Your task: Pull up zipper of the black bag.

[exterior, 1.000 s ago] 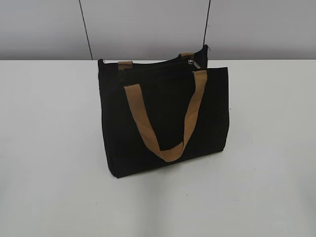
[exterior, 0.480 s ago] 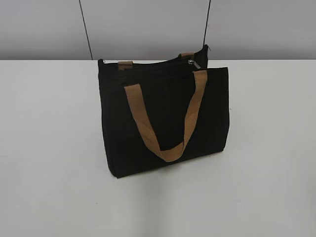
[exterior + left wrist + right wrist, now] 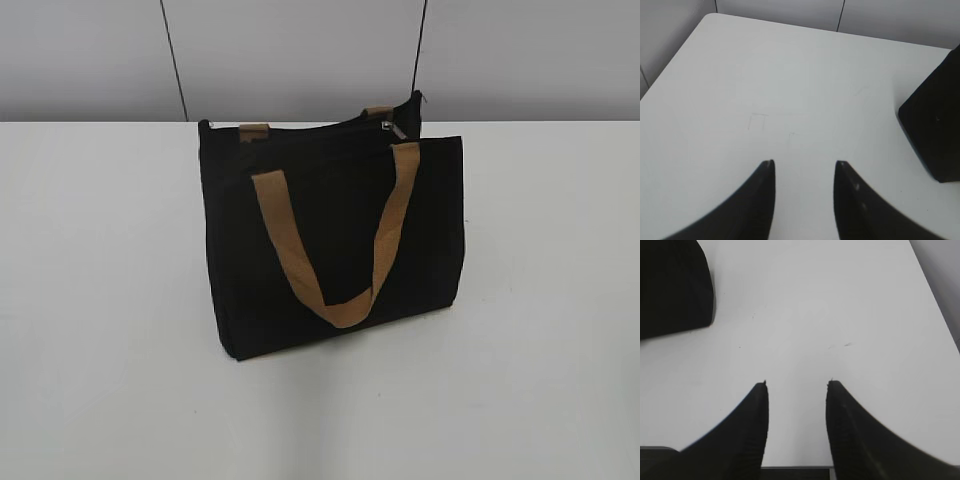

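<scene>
soft, even light, faint shadows on the table [image 3: 540, 380], slightly blurry pictures.

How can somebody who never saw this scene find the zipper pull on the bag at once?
Find the black bag standing upright in the middle of the white table. Follow its top edge toward the right, far corner. There the small silver pull tab of the zipper shines as the only metal, unlike the tan straps beside it.

The left gripper [image 3: 804, 165] has two matte black fingers [image 3: 757, 200], broad at the base and curving to narrow tips (smooth, unmarked); the right gripper [image 3: 796, 385] looks alike
</scene>
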{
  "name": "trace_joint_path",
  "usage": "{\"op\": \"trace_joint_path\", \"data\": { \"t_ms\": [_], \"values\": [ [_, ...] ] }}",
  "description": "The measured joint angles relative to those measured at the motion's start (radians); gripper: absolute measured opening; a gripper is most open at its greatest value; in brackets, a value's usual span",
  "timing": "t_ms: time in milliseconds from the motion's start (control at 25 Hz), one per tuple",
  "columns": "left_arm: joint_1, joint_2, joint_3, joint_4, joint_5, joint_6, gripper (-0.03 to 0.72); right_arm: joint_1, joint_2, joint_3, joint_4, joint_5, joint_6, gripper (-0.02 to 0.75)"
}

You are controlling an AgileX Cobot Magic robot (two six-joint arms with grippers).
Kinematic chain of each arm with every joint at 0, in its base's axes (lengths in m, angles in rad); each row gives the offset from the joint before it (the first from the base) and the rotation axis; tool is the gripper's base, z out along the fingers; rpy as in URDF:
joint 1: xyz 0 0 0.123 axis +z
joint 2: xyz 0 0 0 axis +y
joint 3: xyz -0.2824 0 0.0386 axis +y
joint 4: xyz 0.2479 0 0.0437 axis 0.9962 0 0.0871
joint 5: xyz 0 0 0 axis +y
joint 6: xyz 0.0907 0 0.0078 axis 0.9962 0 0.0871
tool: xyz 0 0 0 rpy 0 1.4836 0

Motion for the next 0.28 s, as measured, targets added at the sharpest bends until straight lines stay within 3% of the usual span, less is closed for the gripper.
{"op": "trace_joint_path", "data": {
  "t_ms": [280],
  "values": [
    [0.0, 0.0, 0.0, 0.0, 0.0, 0.0, 0.281, 0.0, 0.0, 0.0, 0.0, 0.0, 0.0, 0.307]
  ]
}}
